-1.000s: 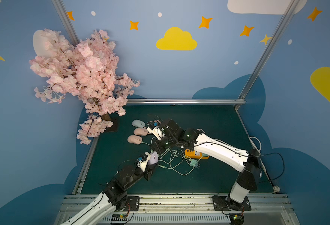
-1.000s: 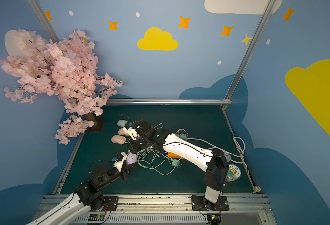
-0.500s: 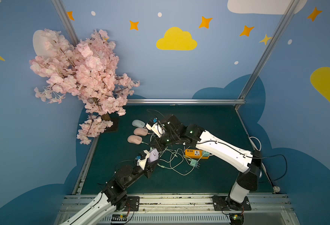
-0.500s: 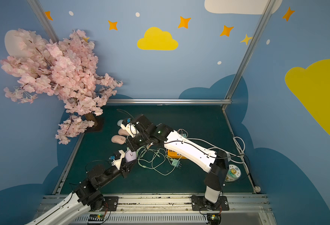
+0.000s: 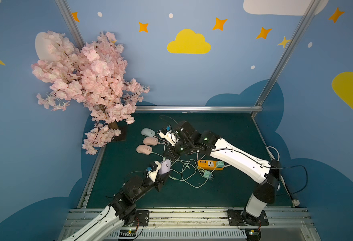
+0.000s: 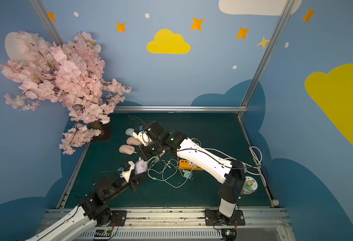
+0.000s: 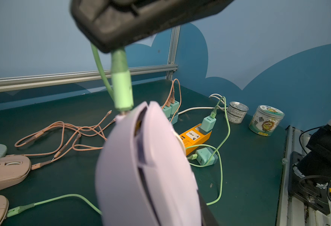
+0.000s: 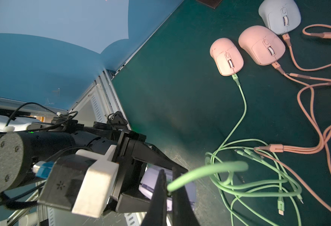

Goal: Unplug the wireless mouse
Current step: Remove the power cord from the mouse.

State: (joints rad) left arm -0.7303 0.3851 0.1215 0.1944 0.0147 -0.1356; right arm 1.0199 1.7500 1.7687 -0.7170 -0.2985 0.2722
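Two grippers engaged. My left gripper (image 5: 162, 171) clamps mouse (image 7: 141, 166), raised over mat (image 5: 223, 129). Right gripper (image 8: 169, 192) pinches green plug (image 7: 121, 88) at port, tip barely seated. Mid-unplug, I judge. Next: pull plug straight out, mouse held steady.

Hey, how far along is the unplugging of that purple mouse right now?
Done: left pincer holds the purple mouse, right pincer is shut on its green plug. In hand: the pull, with the plug's metal tip just showing at the port. Left: drawing the plug clear.
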